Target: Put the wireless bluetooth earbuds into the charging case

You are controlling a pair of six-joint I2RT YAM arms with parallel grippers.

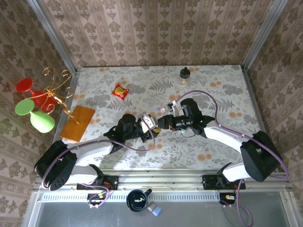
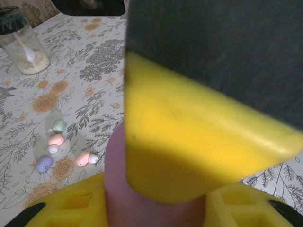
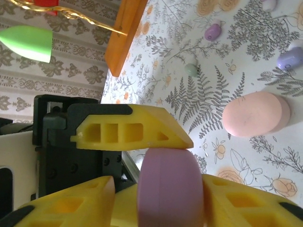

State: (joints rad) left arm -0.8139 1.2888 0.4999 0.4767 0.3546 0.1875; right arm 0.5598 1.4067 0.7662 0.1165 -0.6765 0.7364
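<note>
At the middle of the floral worktop (image 1: pixel 222 90), the left claw (image 2: pixel 154 210) clamps the lilac charging case (image 3: pixel 170 177), apparently steadying it for opening. The right claw (image 3: pixel 170 203) stands narrow about the same case, grip unclear. Loose earbuds (image 2: pixel 56 140) lie near a peach case (image 3: pixel 255 113), none inserted.

A blurred yellow finger (image 2: pixel 199 142) is covering most of the lilac charging case (image 2: pixel 116 189) in the left wrist view, and the bottom edge is cutting the case off. The jar (image 2: pixel 21 47) is running past the top-left corner. The right edge is cropping a lilac earbud (image 3: pixel 291 59) in the right wrist view.
</note>
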